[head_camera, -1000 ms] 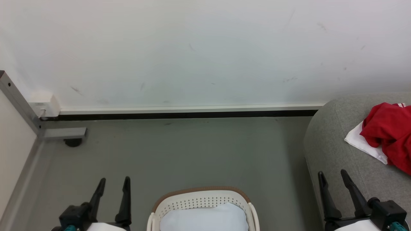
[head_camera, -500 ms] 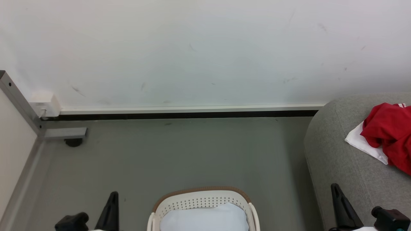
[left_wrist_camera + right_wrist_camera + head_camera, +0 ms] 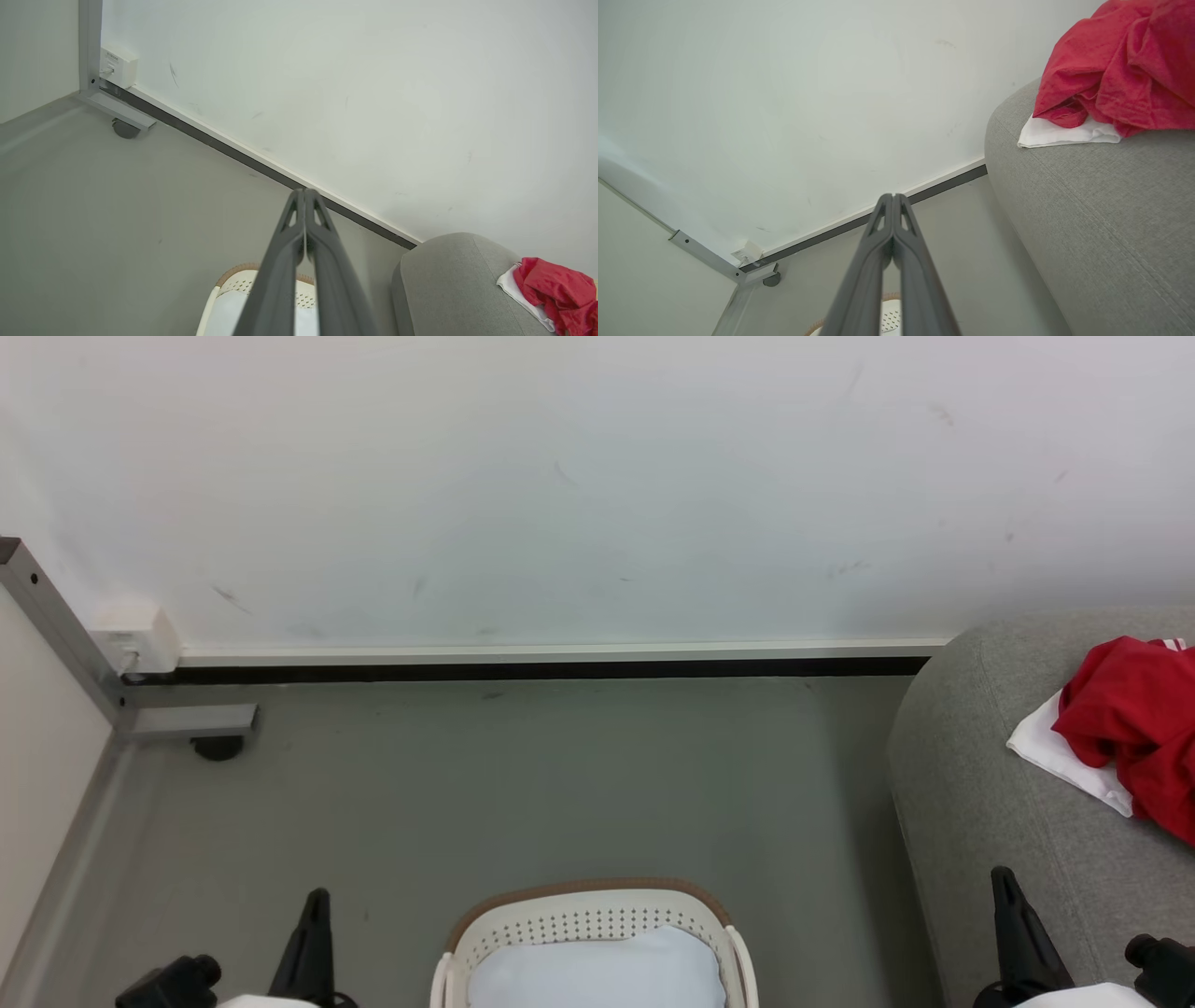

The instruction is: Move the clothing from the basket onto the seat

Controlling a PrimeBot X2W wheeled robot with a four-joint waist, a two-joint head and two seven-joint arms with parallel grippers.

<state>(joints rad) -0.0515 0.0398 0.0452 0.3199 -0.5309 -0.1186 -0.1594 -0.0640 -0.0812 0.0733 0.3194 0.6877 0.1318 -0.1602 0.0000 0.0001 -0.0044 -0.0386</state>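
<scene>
- The clothing, a red heap over a white panel, lies on the seat near its rounded end, well apart from the basket.
- The basket stands on the floor between the two tools; a pale cushion lies in it, with no red fabric in sight.
- The left tool has its fingers pressed together on nothing. The right tool is the same, just beside the seat's end.
- Risks, as I judge them: the right tool, if it rises, could brush the heap and drag it over the rounded edge. The cushion could also be mistaken for clothing.
- Count: one heap (one garment or two, I cannot tell), one basket, one cushion, one seat, two tools.
</scene>
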